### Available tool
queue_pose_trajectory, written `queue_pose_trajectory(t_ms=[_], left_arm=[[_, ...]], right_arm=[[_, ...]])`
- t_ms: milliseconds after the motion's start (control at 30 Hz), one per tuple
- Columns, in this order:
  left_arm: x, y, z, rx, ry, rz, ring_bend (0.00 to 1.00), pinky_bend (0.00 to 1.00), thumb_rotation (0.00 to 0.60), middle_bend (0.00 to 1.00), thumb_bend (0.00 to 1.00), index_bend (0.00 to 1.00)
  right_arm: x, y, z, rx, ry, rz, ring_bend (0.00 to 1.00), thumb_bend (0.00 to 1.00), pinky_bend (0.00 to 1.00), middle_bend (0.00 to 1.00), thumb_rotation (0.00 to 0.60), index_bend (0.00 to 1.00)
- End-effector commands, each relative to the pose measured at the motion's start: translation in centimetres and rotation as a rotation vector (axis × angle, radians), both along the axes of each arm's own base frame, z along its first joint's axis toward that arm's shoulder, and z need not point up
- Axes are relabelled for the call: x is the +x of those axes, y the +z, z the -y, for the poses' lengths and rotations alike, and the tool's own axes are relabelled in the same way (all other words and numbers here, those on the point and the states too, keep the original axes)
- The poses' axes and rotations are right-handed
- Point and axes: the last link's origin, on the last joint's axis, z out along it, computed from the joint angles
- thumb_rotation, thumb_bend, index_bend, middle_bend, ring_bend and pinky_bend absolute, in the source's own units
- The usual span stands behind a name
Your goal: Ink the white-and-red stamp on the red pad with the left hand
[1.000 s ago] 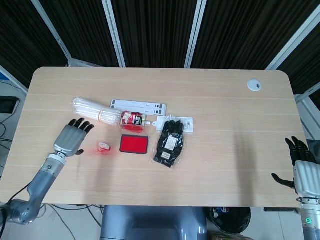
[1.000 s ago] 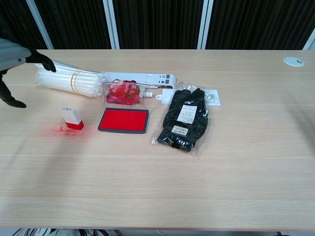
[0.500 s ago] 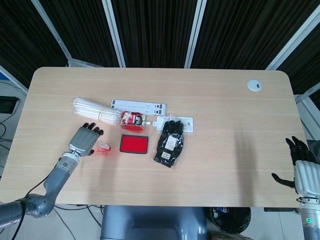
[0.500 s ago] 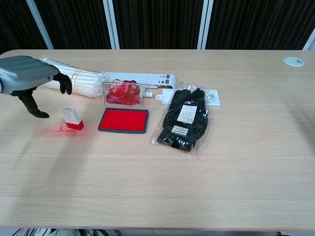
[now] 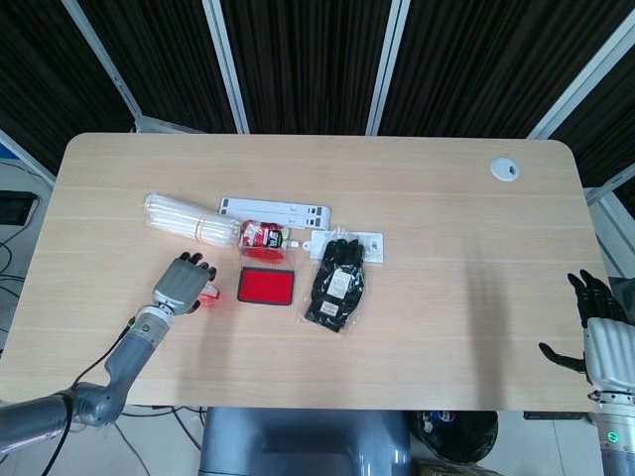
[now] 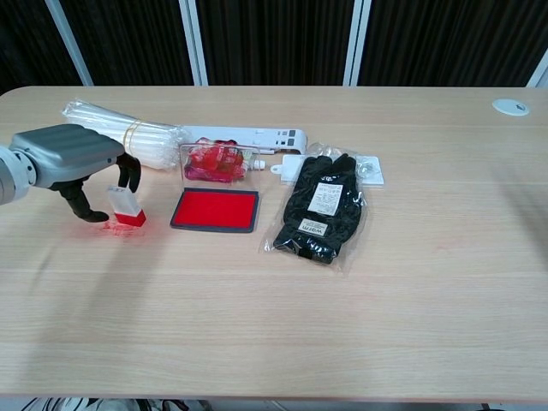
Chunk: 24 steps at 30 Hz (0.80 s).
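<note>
The white-and-red stamp [image 6: 126,205] stands upright on the table just left of the red ink pad [image 6: 215,210]. My left hand [image 6: 73,158] hangs over the stamp's left side with its fingers curled down; the thumb is to the stamp's left and a fingertip is behind its top. No grip on it shows. In the head view the left hand [image 5: 184,283] covers a small part of the stamp [image 5: 209,294], beside the pad [image 5: 266,287]. My right hand [image 5: 600,332] stays off the table's right front corner, fingers spread and empty.
A bundle of clear tubes [image 6: 120,134], a white power strip [image 6: 248,137] and a red-labelled bottle lie behind the pad. Bagged black gloves [image 6: 321,214] lie to its right. Red ink smears [image 6: 98,227] mark the table by the stamp.
My left hand has moved right, from the table's left part to over the stamp, and its fingers have curled down around it. The stamp and the right hand have not moved.
</note>
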Motion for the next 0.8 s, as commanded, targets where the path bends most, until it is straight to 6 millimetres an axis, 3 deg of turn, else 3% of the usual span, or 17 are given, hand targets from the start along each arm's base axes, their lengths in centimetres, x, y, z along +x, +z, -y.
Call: queue_pose_trajectory(t_ms=[33, 433, 800], left_arm=[[0.06, -0.26, 0.0, -0.003, -0.004, 0.002, 0.19, 0.25, 0.6, 0.41, 0.26, 0.42], [-0.18, -0.72, -0.11, -0.007, -0.007, 0.001, 0.2, 0.26, 0.6, 0.45, 0.33, 0.46], [-0.18, -0.84, -0.12, -0.011, -0.015, 0.001, 0.21, 0.28, 0.6, 0.46, 0.33, 0.47]], right_arm=[[0.02, -0.01, 0.0, 0.0, 0.0, 0.001, 0.0, 0.01, 0.18, 0.0, 0.6, 0.0], [0.1, -0.04, 0.0, -0.002, -0.002, 0.013, 0.0, 0.02, 0.18, 0.0, 0.6, 0.0], [0.27, -0.09, -0.05, -0.004, 0.003, 0.013, 0.0, 0.02, 0.18, 0.0, 0.6, 0.0]])
